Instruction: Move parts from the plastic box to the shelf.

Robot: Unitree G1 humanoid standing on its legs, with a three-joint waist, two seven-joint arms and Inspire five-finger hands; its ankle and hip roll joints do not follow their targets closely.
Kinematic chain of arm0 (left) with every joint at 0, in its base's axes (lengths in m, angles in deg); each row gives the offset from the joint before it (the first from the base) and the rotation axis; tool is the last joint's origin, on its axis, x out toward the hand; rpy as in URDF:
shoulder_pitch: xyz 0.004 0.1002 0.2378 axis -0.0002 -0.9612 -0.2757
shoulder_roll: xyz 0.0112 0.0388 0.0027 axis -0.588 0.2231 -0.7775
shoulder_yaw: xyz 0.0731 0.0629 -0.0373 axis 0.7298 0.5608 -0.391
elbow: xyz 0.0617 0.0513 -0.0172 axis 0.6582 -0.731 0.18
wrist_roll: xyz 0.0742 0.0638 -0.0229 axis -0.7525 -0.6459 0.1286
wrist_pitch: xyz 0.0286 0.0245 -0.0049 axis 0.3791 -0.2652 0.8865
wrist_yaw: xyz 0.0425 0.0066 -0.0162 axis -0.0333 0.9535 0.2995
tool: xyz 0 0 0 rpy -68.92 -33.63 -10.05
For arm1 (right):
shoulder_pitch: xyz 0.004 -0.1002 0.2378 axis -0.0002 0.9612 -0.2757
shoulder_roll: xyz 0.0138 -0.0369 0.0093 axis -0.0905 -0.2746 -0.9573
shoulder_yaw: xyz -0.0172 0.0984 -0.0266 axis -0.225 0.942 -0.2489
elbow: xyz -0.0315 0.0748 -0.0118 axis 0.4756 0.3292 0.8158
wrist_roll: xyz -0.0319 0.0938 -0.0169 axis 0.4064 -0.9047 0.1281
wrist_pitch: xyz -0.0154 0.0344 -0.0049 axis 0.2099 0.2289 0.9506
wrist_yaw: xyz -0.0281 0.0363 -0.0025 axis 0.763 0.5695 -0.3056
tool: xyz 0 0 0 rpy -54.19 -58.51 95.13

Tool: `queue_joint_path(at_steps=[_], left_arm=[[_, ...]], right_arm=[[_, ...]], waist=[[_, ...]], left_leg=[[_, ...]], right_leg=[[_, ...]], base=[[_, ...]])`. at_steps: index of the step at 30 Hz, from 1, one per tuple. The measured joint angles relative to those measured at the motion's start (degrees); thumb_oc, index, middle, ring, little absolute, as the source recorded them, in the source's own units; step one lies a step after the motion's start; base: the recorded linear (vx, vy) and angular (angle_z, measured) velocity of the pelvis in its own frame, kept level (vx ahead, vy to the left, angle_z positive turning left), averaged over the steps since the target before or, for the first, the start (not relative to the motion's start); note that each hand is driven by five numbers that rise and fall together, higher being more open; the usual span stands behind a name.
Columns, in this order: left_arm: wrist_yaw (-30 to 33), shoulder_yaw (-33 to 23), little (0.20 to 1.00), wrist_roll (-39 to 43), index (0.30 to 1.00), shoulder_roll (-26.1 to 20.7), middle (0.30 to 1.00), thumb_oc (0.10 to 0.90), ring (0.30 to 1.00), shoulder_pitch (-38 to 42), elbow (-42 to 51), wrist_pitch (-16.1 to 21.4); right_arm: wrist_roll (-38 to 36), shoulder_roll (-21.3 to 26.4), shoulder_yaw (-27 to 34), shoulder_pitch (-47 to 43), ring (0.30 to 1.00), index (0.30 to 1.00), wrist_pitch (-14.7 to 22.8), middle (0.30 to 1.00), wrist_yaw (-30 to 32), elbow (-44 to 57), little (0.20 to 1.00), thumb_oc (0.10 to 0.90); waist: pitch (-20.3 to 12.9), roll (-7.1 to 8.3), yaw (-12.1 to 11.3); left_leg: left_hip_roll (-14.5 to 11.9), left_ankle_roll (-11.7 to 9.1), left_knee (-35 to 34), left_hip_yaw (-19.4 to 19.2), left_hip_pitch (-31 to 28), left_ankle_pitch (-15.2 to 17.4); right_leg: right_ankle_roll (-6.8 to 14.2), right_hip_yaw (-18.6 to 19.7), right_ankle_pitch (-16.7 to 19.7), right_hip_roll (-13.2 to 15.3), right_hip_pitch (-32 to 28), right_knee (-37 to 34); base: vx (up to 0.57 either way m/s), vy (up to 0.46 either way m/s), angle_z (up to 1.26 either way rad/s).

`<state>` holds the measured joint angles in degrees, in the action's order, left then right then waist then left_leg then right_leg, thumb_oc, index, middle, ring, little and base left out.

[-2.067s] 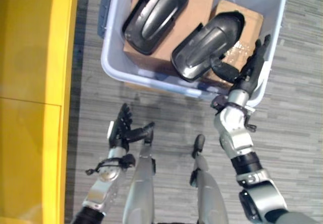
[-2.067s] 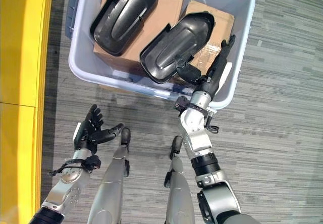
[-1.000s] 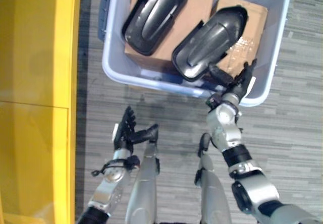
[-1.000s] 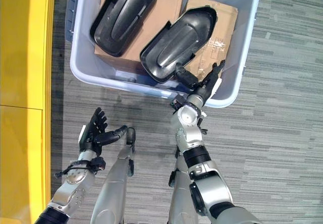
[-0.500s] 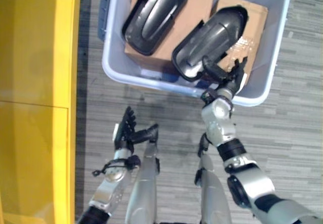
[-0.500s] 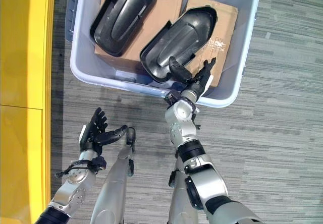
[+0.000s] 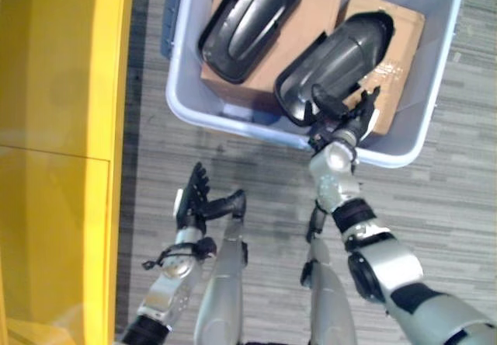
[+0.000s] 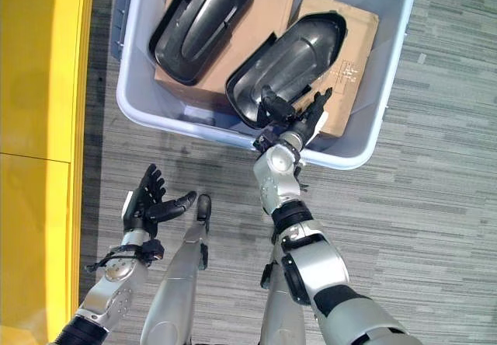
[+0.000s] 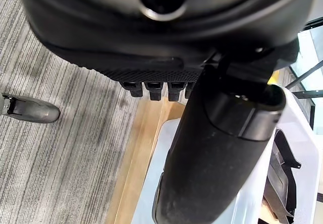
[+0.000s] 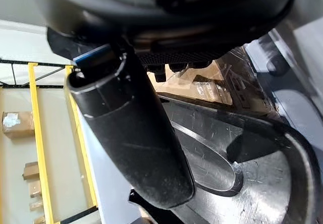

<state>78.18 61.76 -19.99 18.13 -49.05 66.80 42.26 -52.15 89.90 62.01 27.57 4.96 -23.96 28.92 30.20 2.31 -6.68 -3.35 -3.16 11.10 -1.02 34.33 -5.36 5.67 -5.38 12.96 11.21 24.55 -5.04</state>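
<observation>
A pale blue plastic box (image 7: 194, 116) stands on a light-brown base ahead. Inside lie two black moulded parts on cardboard cartons: one at the left (image 7: 248, 19), one at the right (image 7: 338, 61). My right hand (image 7: 349, 121) reaches over the box's near rim, open with fingers spread, at the near end of the right part (image 10: 242, 168). Its thumb (image 10: 131, 133) hovers just above that part; I cannot tell if it touches. My left hand (image 7: 192, 201) hangs open above the floor, short of the box, holding nothing.
A yellow shelf (image 7: 54, 127) runs along the left side, close to the box's left wall. Two cardboard cartons (image 7: 396, 57) fill the box's bottom under the parts. Grey striped floor lies to the right of the box and in front of it.
My right hand has come down and moved slightly left, at the near end of the right black part. The view has shifted slightly. The left hand stays put.
</observation>
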Motion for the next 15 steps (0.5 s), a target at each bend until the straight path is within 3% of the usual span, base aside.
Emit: queue_joint_path(at_steps=[15], left_arm=[[-0.11,1.92,1.000,0.44,1.000,0.04,1.000,0.900,1.000,1.37,-0.46,0.26]], right_arm=[[-2.05,3.87,0.25,-9.51,1.000,1.000,0.55,1.000,-1.89,-18.12,1.000,0.900]], waist=[[-0.25,-0.66,-1.29]], left_leg=[[1.70,0.72,2.89,0.42,2.87,1.28]], right_leg=[[0.07,0.13,-0.05,1.45,0.91,-0.01]], base=[[0.01,0.008,0.03]])
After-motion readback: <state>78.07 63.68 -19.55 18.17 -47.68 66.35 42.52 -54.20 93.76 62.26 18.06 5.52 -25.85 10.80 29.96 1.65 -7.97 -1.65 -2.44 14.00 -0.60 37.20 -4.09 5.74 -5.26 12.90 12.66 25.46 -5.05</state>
